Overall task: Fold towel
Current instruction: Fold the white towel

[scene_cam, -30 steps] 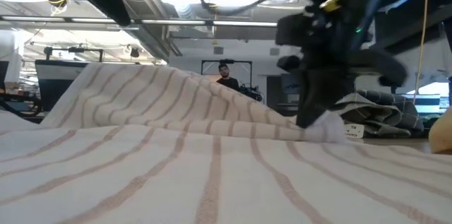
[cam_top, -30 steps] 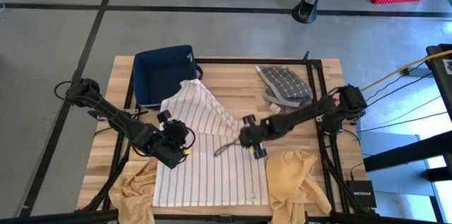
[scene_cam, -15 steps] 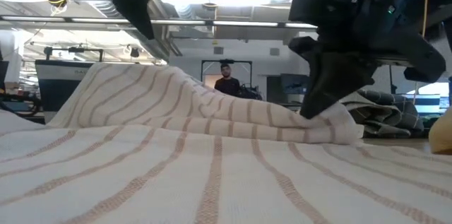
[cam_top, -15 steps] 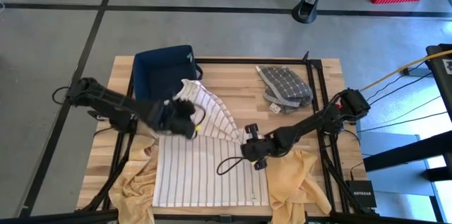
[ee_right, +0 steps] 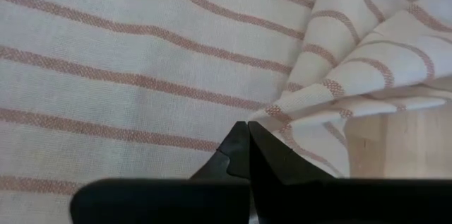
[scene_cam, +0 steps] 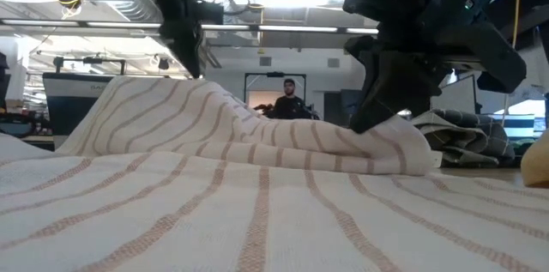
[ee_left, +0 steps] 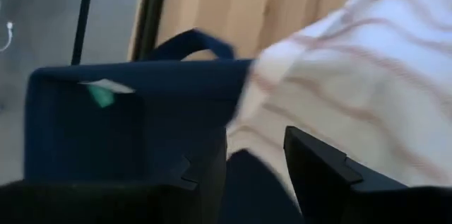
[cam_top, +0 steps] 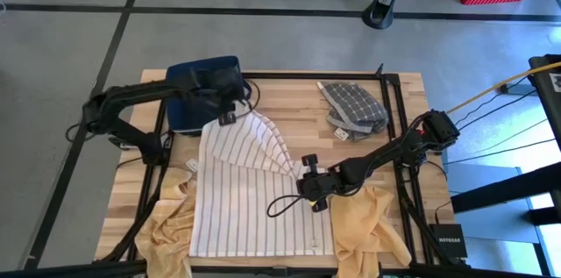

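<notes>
Beside striped towel point(cam_top: 241, 186), dark blue bin point(cam_top: 191, 103).

navy bin point(cam_top: 191, 94), grey checked cloth point(cam_top: 352, 107), yellow cloths point(cam_top: 364, 225)

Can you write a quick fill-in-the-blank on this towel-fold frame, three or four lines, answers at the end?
1. The towel spread on the table has thin ____ on white.
2. The left gripper is over the dark blue ____ at the table's far left corner.
3. The right gripper has its fingers ____ at the towel's folded edge.
4. The checked grey cloth lies near the table's far ____ corner.

Missing words: stripes; bin; shut; right
</notes>
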Motion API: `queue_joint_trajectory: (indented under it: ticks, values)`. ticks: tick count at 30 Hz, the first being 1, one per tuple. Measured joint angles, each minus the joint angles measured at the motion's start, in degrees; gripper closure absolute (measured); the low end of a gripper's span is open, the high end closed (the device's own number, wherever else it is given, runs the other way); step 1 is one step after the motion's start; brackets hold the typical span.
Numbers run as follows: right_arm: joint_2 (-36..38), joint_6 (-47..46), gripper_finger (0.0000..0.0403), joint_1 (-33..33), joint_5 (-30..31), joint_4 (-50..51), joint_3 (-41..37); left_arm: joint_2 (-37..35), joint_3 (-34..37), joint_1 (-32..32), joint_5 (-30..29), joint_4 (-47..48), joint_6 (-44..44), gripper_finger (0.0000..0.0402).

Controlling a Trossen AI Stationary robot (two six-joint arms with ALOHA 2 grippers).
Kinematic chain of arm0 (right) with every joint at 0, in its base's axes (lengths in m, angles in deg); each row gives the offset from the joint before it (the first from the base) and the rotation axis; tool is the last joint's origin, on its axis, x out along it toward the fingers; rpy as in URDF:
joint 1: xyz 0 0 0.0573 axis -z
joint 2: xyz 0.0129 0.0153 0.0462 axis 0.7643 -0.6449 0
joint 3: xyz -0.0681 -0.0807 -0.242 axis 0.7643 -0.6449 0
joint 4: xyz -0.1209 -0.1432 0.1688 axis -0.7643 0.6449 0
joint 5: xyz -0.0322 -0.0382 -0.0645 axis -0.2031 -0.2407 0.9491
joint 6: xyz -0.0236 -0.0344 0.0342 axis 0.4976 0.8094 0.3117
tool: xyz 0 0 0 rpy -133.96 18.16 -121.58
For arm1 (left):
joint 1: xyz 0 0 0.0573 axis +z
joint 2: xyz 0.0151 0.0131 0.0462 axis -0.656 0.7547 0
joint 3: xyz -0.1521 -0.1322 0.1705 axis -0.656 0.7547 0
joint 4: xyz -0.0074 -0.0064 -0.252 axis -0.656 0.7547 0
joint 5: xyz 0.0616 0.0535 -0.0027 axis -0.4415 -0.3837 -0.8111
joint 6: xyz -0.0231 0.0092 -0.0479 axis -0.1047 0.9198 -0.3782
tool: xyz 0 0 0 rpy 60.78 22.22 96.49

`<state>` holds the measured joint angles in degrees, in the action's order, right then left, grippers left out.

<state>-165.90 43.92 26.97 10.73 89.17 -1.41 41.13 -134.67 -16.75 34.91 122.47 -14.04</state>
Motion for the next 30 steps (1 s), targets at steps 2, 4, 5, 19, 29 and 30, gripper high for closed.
queue_joint_trajectory:
  ticks: [2, 4, 5, 19, 29, 30]
  values:
    - [0.00, 0.06, 0.0403, 0.00, 0.02, 0.01, 0.00, 0.58, 0.00, 2.61, 0.38, -1.18, 2.52, 0.0265]
    - [0.00, 0.06, 0.0403, 0.00, 0.01, -0.01, 0.00, 1.74, 0.00, 4.60, 1.94, -1.59, 4.44, 0.0265]
    - [0.00, 0.05, 0.0403, 0.00, 0.02, -0.02, 0.00, 2.31, 0.04, 5.41, 2.93, -1.61, 5.13, 0.0265]
    - [0.00, -0.29, 0.0403, 0.00, 0.02, -0.75, 0.02, 11.15, 0.11, 7.89, -0.42, -3.39, 9.09, 0.0265]
    - [0.00, -0.16, 0.0403, 0.00, 1.61, -0.73, 0.02, 10.58, -0.42, 8.22, 2.09, -0.44, 5.09, 0.0392]
    - [0.11, 0.02, 0.0403, 0.00, 1.94, -0.45, 0.02, 10.57, -0.89, 8.13, 2.10, 0.49, 4.75, 0.0391]
